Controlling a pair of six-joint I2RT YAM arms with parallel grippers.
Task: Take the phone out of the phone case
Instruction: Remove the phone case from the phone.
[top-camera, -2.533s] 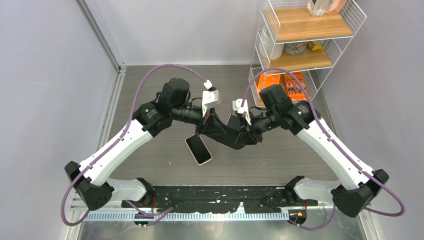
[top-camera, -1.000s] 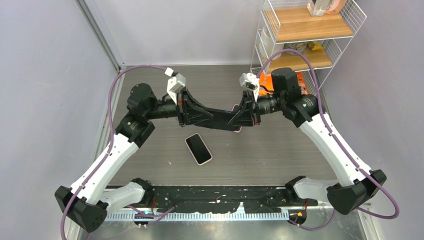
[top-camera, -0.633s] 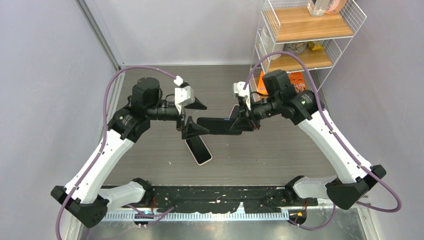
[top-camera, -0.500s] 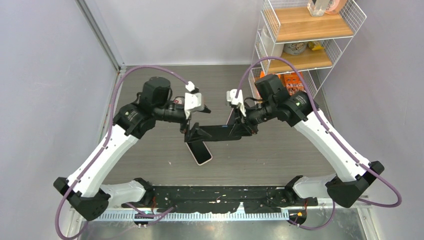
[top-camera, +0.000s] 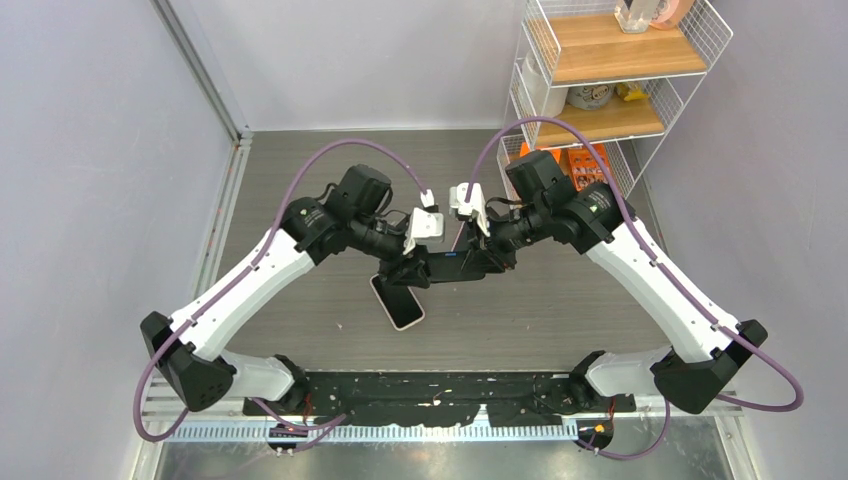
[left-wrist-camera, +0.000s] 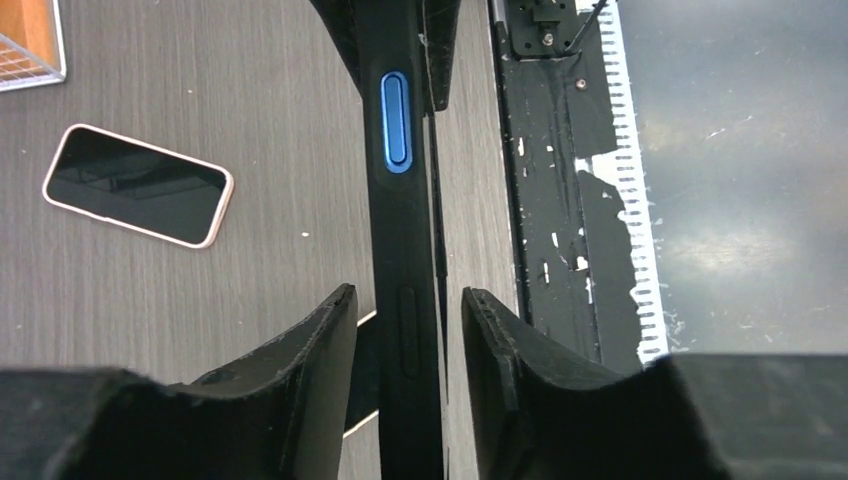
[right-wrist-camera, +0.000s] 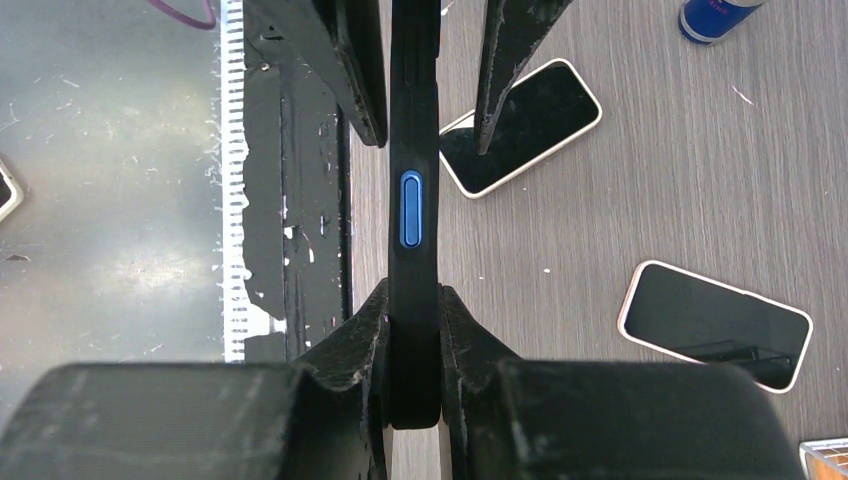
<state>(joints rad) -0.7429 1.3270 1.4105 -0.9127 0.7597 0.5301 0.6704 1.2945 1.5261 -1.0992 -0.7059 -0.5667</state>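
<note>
two claws are meeting over the middle of the table (top-camera: 520, 320) in the overhead view. they are sharing a black phone case (top-camera: 450, 266) that is hanging in the air between them. the right claw (top-camera: 485, 262) is pinching the end of the case nearest to it, and the left claw (top-camera: 410, 272) is straddling the opposite end. just below the left claw a pale-rimmed phone (top-camera: 400, 303) is lying screen up on the wood. a wire rack (top-camera: 600, 90) is standing beyond the right claw.

from the left wrist, the left claw (left-wrist-camera: 407, 300) is standing spread. its fingers (left-wrist-camera: 310, 350) are flanking the phone case (left-wrist-camera: 395, 220) with a thin gap showing on each side. a blue button (left-wrist-camera: 396, 120) is showing on the case's edge ahead of the fingertips. a second phone (left-wrist-camera: 138, 185) is lying flat, well off to one side of the claw.

from the right wrist, the right claw (right-wrist-camera: 412, 300) is pressing both fingers (right-wrist-camera: 340, 350) against the phone case (right-wrist-camera: 415, 120), with no gap showing. the blue button (right-wrist-camera: 411, 208) is sitting just ahead of its tips. the pale-rimmed phone (right-wrist-camera: 520, 125) is lying beneath the far end, and the second phone (right-wrist-camera: 715, 325) is resting off to the claw's side. the case is showing only its edge in both wrist views, so i cannot tell whether anything is sitting inside it.
</note>
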